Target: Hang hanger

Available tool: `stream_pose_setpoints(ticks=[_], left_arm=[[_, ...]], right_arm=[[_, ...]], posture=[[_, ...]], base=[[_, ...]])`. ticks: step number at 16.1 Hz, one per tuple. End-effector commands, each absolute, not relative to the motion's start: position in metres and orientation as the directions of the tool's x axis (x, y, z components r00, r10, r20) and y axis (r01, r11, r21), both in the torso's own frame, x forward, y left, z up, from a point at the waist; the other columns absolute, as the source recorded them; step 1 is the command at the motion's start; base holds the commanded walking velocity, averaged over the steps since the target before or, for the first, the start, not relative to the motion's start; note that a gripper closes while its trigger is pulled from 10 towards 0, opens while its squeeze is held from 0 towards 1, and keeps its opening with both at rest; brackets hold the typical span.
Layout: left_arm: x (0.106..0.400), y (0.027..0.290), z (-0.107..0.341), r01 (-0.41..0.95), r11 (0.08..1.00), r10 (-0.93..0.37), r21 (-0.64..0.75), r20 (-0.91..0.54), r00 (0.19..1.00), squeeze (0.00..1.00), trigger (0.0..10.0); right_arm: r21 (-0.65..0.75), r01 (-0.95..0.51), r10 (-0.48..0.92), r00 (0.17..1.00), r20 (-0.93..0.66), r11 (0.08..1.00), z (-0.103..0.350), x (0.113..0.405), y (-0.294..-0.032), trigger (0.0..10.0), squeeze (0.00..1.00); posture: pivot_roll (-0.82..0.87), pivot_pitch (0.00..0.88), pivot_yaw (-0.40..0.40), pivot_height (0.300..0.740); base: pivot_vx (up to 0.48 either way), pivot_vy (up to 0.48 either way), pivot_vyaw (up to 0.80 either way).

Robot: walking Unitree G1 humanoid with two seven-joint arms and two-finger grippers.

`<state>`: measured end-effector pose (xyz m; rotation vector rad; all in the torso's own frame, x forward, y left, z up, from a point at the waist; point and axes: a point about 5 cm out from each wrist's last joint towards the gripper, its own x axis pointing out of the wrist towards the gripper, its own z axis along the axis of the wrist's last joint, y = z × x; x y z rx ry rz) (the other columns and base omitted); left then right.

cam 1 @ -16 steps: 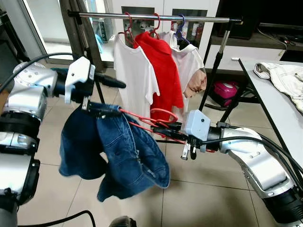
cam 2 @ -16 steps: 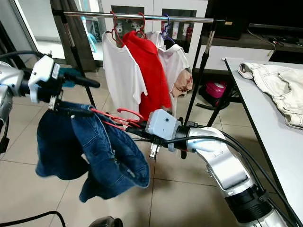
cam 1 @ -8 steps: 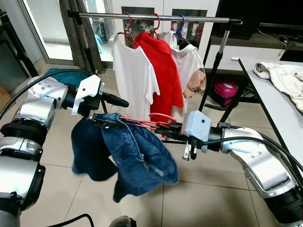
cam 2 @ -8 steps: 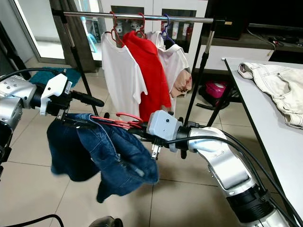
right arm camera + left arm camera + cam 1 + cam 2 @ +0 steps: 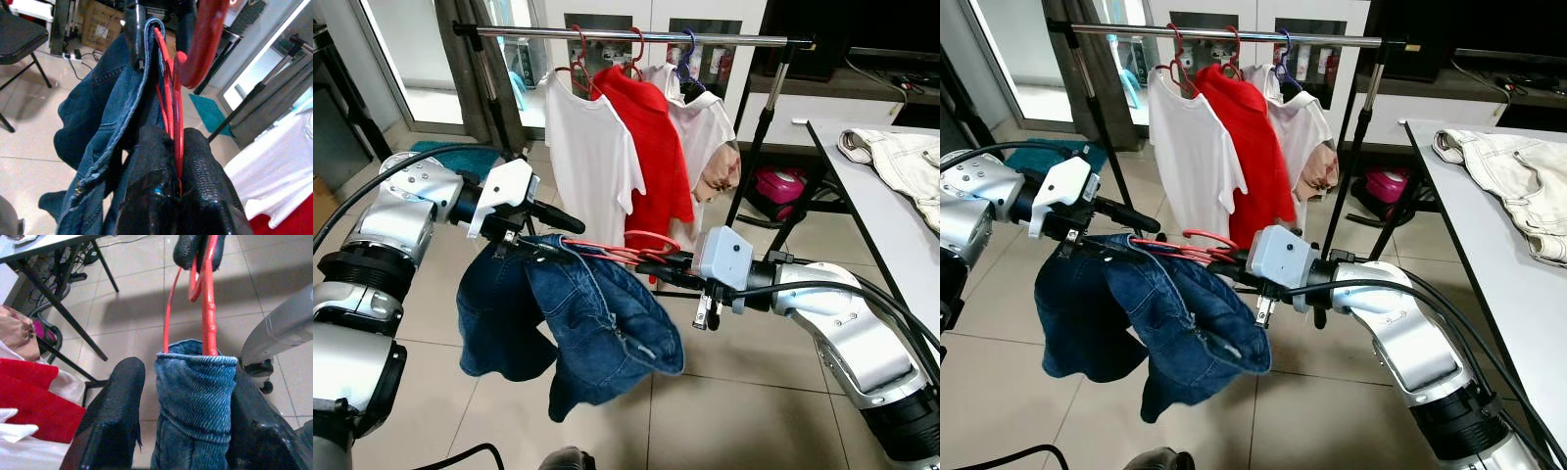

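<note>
Moved: left arm is a bit lower and closer to the rack than 1 s ago; jeans now hang nearer the middle, w/ the hanger more level.
Hanger: red hanger [image 5: 612, 252] is held flat btwn both grippers, in front of the rack and lower than the rail.
Jeans: blue jeans [image 5: 570, 318] are draped over the hanger and hang down below it.
Left gripper: left gripper [image 5: 190, 401] has its two fingers set apart, one each side of the jeans' waistband (the red wire comes out the top of the fold). Only one looks to touch the cloth.
Right gripper: right gripper [image 5: 177, 161] has its fingers pinched tight on the hanger's red wire, near the hook [image 5: 203, 41].
Rack: clothes rack [image 5: 636, 36] stands behind, w/ a white shirt [image 5: 587, 162], red shirt [image 5: 651, 147] and one more pale shirt [image 5: 705, 132].
Table: white table [image 5: 891, 230] is on the right, w/ a pale garment [image 5: 901, 162] on it.
</note>
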<state>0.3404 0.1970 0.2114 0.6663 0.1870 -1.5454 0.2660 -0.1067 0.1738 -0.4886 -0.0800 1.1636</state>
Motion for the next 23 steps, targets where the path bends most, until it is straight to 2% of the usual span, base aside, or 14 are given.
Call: stream_pose_setpoints(ticks=[1,8,19,21,22,23], left_arm=[[0.341,0.192,0.216,0.942,-0.135,-0.851,0.307,-0.523,0.049,0.00,0.0],[0.341,0.190,0.218,0.931,-0.159,-0.834,0.328,-0.550,0.052,0.00,0.0],[0.344,0.193,0.213,0.933,-0.106,-0.827,0.343,-0.551,0.108,0.00,0.0],[0.346,0.196,0.212,0.937,-0.061,-0.831,0.344,-0.537,0.143,0.00,0.0],[0.347,0.199,0.211,0.942,-0.007,-0.841,0.335,-0.512,0.176,0.00,0.0],[0.349,0.202,0.209,0.945,0.041,-0.843,0.325,-0.497,0.208,0.00,0.0]], right_arm=[[-0.480,-0.821,0.912,0.399,-0.095,0.309,0.197,0.267,-0.102,10.0,0.00],[-0.511,-0.801,0.908,0.410,-0.087,0.313,0.204,0.269,-0.105,10.0,0.00],[-0.540,-0.783,0.910,0.408,-0.072,0.308,0.213,0.269,-0.106,10.0,0.00],[-0.536,-0.788,0.912,0.403,-0.077,0.303,0.213,0.269,-0.106,10.0,0.00],[-0.504,-0.811,0.917,0.389,-0.087,0.296,0.212,0.268,-0.107,10.0,0.36],[-0.480,-0.824,0.916,0.389,-0.093,0.301,0.210,0.268,-0.108,10.0,1.00]], posture=[[-0.10,0.000,0.069,0.740],[-0.10,0.000,0.067,0.740],[-0.11,0.000,0.066,0.740],[-0.11,0.000,0.065,0.740],[-0.11,0.000,0.065,0.740],[-0.11,0.000,0.064,0.740]], base=[[0.000,0.000,0.00],[0.000,0.000,0.00],[0.000,0.000,0.00],[0.000,0.000,0.00],[0.000,0.000,0.00],[0.000,0.000,0.00]])
